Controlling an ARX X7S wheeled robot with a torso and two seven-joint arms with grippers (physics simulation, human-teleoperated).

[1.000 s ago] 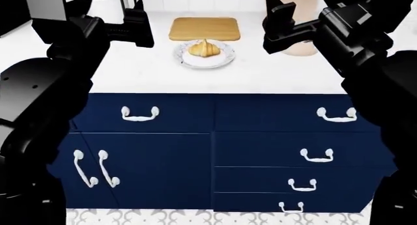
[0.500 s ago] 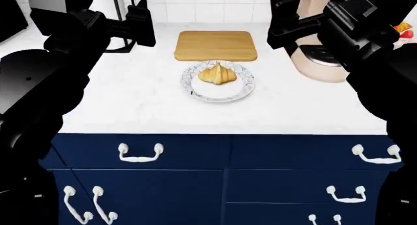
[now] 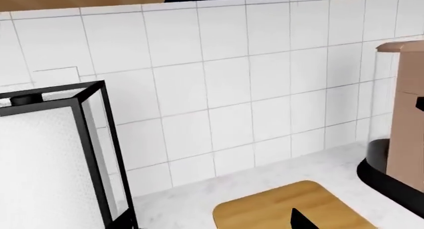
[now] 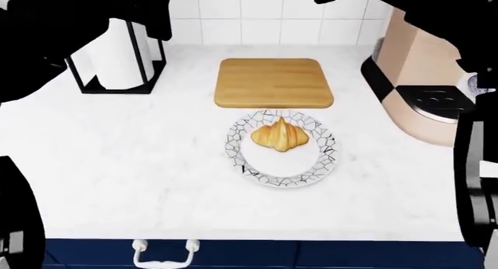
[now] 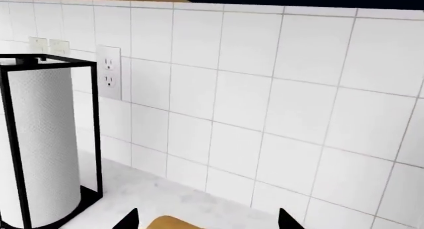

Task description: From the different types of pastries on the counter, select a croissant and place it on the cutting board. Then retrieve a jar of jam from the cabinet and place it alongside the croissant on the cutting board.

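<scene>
On the far left of the table (image 4: 132, 164) stands the paper-towel roll (image 4: 116, 47) in its black frame, and that is the first hazard: the left arm hangs dark right above it, so a low swing inward could, I judge, knock the holder over. The left claw itself is in sight; two black tips show in its wrist view, wide apart with nothing between them, so I can tell that it stands open and carries nothing. Moving to the middle, the cutting board (image 4: 273, 82) lies bare against the tiled wall, and just in front of it, touching or nearly so, sits the crackle-pattern plate (image 4: 249, 158) with the croissant (image 4: 280, 135) at its centre, not gripped by anything. A pinch that comes down off-centre could push the pastry across the glazed plate or drag the plate itself against the board. In the right wrist view two dark fingertips (image 5: 126, 220) show apart with nothing between them, so the right claw looks spread and empty. Far right, the coffee machine (image 4: 420, 76) crowds the right arm's path; a wide elbow could clip it.
</scene>
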